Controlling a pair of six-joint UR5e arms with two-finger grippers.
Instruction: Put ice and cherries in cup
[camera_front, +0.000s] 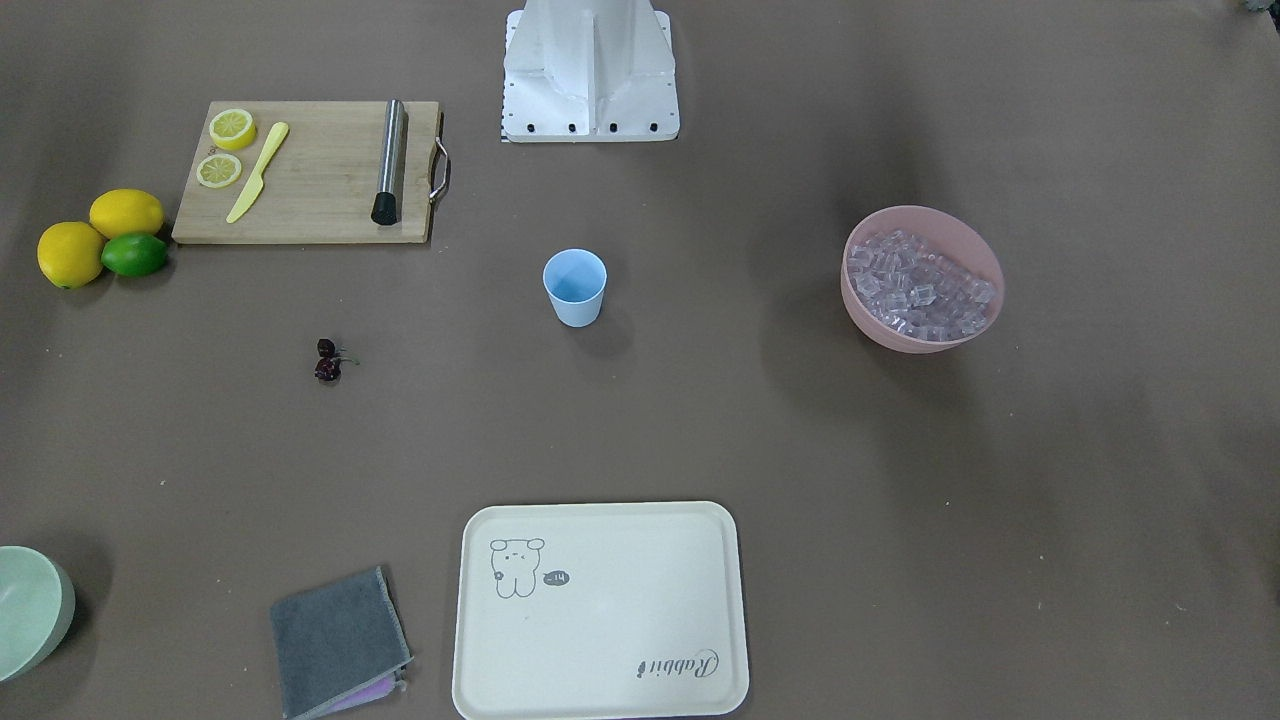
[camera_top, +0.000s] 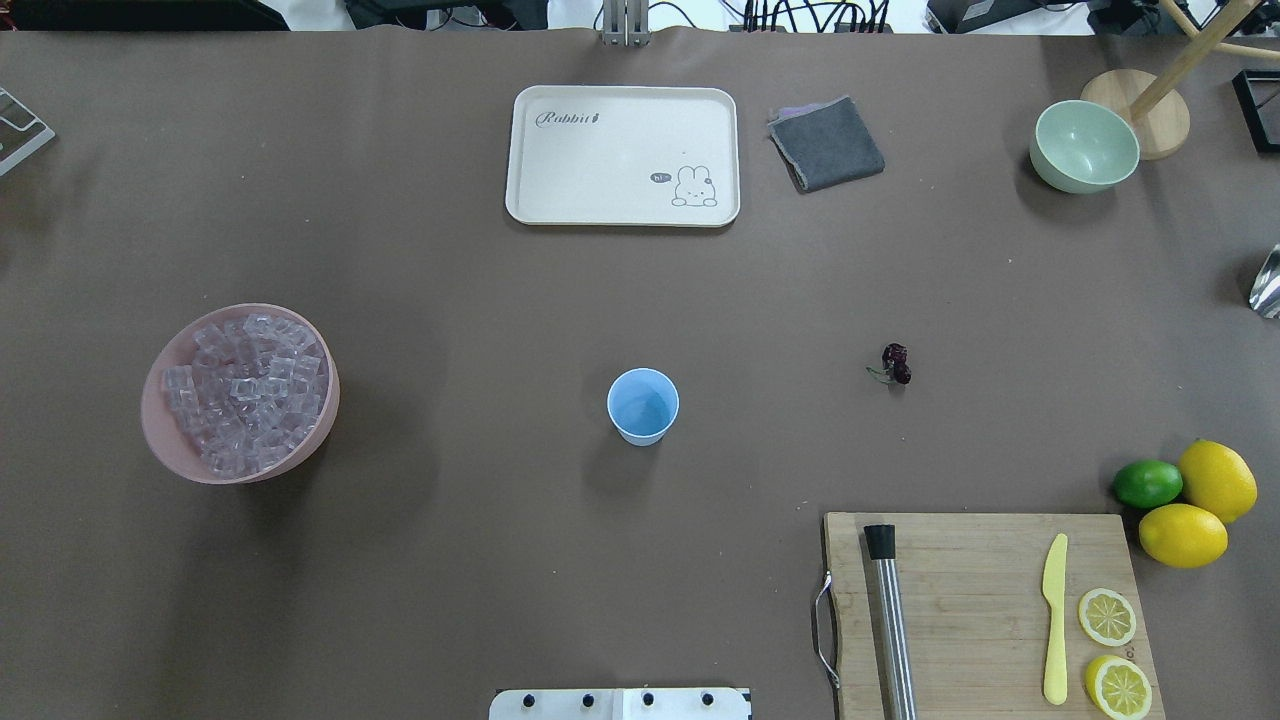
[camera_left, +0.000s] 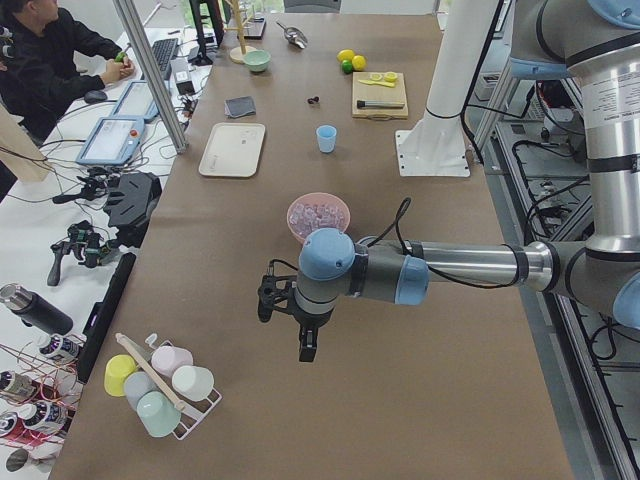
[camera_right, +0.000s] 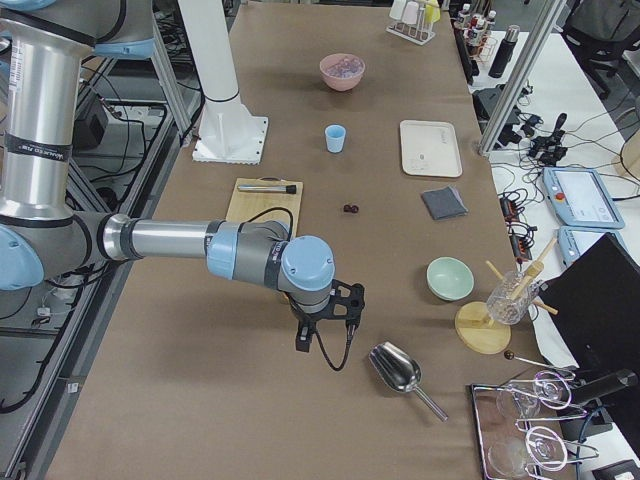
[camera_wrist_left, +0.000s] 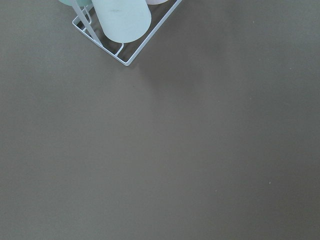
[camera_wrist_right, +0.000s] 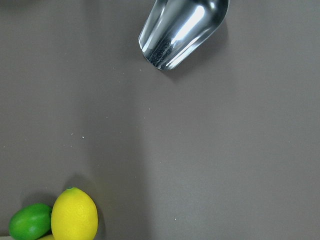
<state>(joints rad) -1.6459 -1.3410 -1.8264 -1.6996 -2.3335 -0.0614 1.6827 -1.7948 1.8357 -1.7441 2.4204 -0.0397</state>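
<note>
Evidently nothing is started: cup (camera_top: 642, 405) stands empty mid-tabletop, ice (camera_top: 250, 390) fills the pink bowl (camera_top: 168, 452), cherries (camera_top: 896, 364) lie apart (both untouched). Left tool (camera_left: 290, 320) and right tool (camera_right: 325, 318) hang distant, both open. Next: fetch ice.

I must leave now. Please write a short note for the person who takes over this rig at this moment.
Left gripper and right gripper: both over the table's ends, far from the cup; both open.
Cup: upright mid-table, empty.
Ice: in the pink bowl.
Cherries: on the table, apart from the cup.
Done: nothing. Left: ice and cherries into the cup.
</note>
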